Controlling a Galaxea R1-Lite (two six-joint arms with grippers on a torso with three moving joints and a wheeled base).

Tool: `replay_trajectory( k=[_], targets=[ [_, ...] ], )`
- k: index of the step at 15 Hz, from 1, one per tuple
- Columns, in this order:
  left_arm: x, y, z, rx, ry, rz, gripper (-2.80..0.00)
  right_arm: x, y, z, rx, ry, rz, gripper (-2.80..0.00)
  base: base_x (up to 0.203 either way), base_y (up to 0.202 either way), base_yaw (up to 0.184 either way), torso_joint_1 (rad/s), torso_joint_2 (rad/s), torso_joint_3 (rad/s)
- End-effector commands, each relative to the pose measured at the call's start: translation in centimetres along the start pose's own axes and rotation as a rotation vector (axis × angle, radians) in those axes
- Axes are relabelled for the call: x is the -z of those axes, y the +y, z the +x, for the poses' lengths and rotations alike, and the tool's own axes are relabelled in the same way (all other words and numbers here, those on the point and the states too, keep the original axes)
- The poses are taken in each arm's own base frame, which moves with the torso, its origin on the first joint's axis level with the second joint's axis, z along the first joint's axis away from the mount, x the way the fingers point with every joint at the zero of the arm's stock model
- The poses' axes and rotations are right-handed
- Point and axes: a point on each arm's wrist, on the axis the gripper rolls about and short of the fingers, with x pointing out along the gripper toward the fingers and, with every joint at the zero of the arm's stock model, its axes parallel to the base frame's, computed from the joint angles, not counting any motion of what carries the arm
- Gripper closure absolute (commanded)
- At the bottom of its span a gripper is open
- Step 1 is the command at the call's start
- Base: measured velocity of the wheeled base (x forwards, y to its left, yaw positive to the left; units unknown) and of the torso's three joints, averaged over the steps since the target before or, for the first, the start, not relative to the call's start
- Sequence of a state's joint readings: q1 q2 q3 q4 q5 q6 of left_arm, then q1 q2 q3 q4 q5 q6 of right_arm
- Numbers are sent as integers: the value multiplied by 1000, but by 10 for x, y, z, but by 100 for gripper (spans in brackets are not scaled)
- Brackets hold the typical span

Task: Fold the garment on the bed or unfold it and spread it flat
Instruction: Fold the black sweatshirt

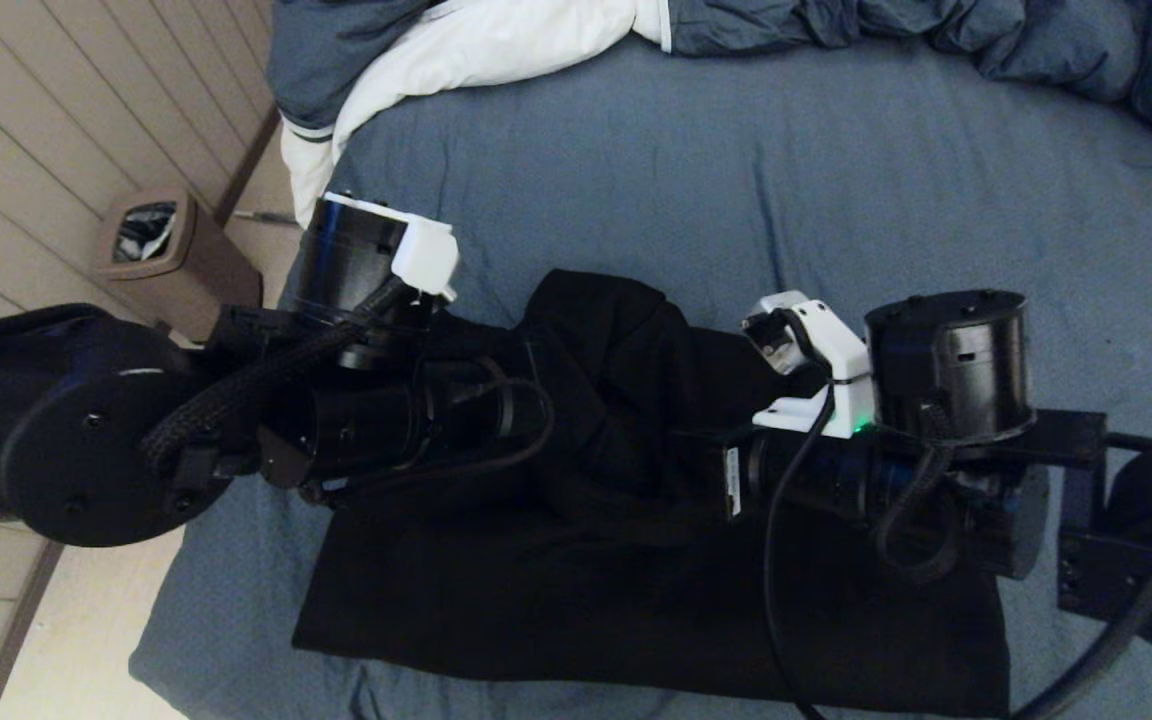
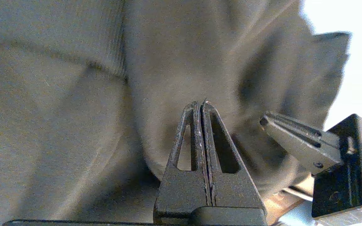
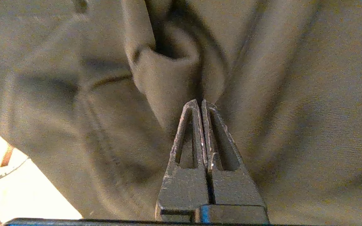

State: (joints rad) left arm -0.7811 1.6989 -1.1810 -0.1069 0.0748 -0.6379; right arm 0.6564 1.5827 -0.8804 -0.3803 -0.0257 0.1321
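The black garment (image 1: 636, 600) lies on the blue-grey bed (image 1: 786, 180), flat along its near part and bunched into a raised hump (image 1: 616, 340) in the middle. Both arms reach into that hump, the left arm (image 1: 366, 420) from the left and the right arm (image 1: 936, 470) from the right. In the left wrist view my left gripper (image 2: 201, 103) is shut, its tips in the cloth (image 2: 74, 94). The right gripper (image 2: 264, 121) shows close beside it. In the right wrist view the right gripper (image 3: 200, 102) is shut where the folds of the garment (image 3: 294, 110) converge.
A puffy blue-grey duvet with white lining (image 1: 496, 40) is heaped along the far side of the bed. A brown bin (image 1: 151, 245) stands on the wooden floor (image 1: 56, 120) off the bed's left edge. Bare sheet stretches beyond the garment.
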Motion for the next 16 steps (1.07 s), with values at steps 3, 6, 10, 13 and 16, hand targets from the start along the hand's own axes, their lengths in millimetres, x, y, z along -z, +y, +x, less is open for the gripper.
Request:
replay_trajectory(
  k=[3, 6, 10, 13, 16],
  targets=[
    [-24, -8, -34, 27, -75, -12, 0, -33, -17, -32, 58, -122, 21, 0, 0, 0, 0, 0, 0, 0],
    [-55, 29, -58, -124, -130, -26, 0, -52, -42, -60, 169, -110, 55, 0, 0, 0, 0, 0, 0, 0],
    [-72, 92, -88, -385, -149, -24, 0, -50, -74, -88, 331, -17, 133, 0, 0, 0, 0, 0, 0, 0],
    [-60, 125, -95, -491, -118, -45, 0, -43, -80, -96, 373, 72, 179, 0, 0, 0, 0, 0, 0, 0],
    [-46, 146, -89, -523, -114, -61, 0, -33, -83, -104, 413, 239, 231, 0, 0, 0, 0, 0, 0, 0]
  ],
)
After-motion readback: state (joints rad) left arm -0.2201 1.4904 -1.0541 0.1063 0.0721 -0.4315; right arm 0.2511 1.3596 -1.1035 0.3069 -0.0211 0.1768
